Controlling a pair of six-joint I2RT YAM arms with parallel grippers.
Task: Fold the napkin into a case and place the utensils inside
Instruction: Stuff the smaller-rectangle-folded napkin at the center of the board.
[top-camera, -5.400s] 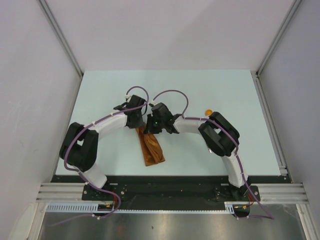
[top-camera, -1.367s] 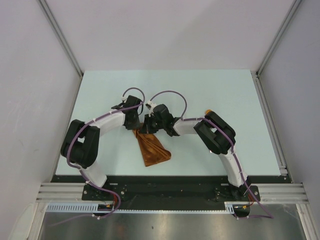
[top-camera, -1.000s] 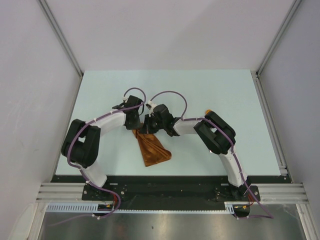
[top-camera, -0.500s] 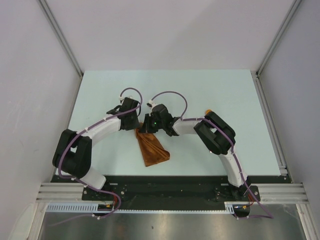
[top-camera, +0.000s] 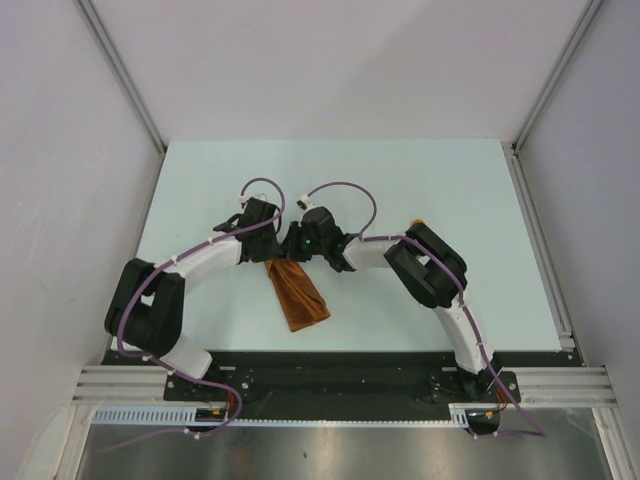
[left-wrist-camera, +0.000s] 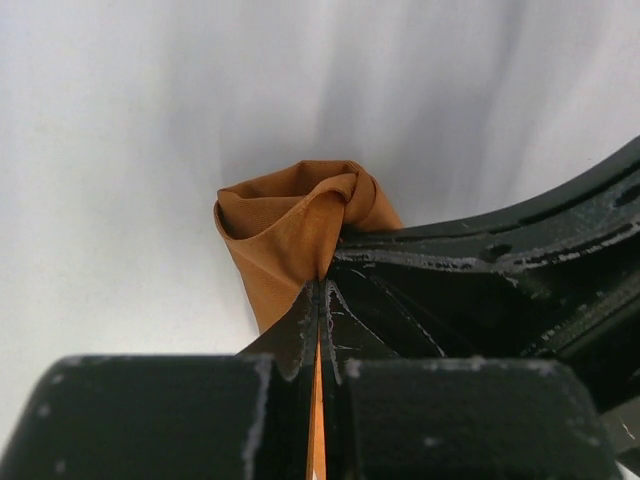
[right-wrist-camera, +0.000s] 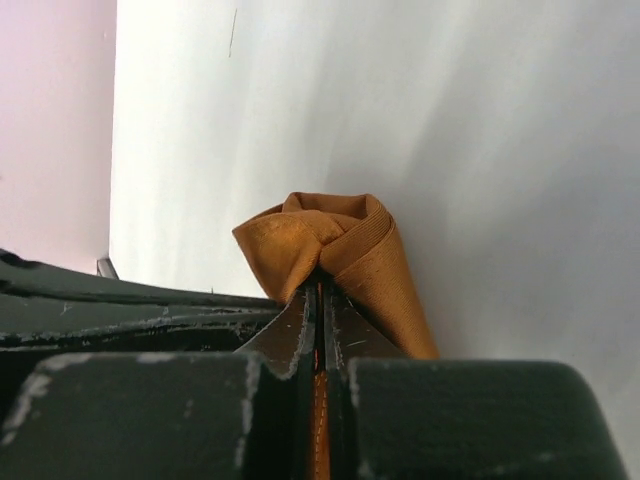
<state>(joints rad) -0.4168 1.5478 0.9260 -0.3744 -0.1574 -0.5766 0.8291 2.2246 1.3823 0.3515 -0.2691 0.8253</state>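
Two pinches meet at one spot: the left fingers (left-wrist-camera: 296, 330) and the right fingers (right-wrist-camera: 293, 328) each clamp the far end of the folded napkin (top-camera: 297, 292), which trails from them down the tabletop (top-camera: 450, 190).
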